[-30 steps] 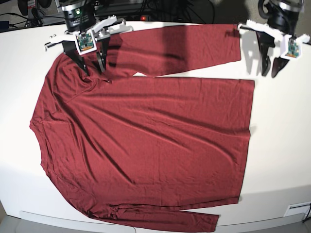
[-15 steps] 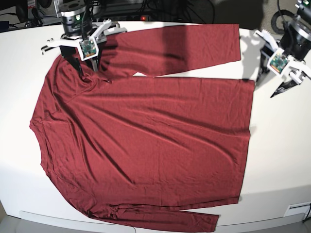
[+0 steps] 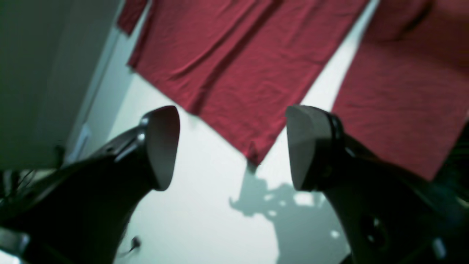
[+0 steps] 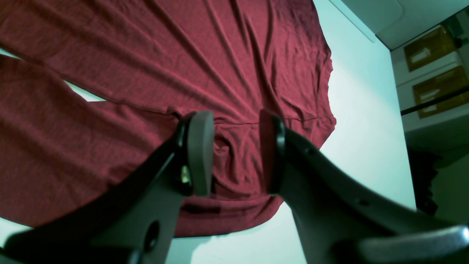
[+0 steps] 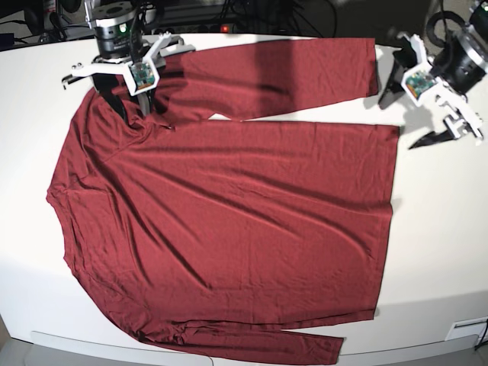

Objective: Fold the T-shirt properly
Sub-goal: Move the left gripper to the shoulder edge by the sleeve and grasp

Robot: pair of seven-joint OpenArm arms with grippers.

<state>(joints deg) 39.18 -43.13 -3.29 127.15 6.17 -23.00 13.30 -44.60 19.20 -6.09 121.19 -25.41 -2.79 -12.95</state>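
Note:
The maroon long-sleeved T-shirt [image 5: 229, 213] lies spread flat on the white table [image 5: 442, 229], collar side to the left. One sleeve [image 5: 290, 72] lies along the far edge and the other [image 5: 267, 343] along the near edge. My right gripper [image 5: 137, 103] hovers over the shoulder and armpit by the far sleeve. In the right wrist view [image 4: 236, 150] its fingers are a narrow gap apart, with wrinkled fabric [image 4: 183, 55] under them. My left gripper [image 5: 410, 113] is partly open and empty beside the hem corner. In the left wrist view [image 3: 231, 146] it stands over bare table, near the hem corner [image 3: 253, 154] and the sleeve cuff [image 3: 399, 102].
Cables and equipment [image 5: 229, 11] crowd the table's far edge behind the shirt. A white fitting [image 5: 467, 328] sits at the near right corner. Shelves with brown boxes [image 4: 428, 55] stand beyond the table on the right arm's side.
My left gripper has turned and spread wider, shifting toward the cuff and hem corner. My right gripper's fingers have stayed as far apart as before over the shoulder. The shirt has not moved.

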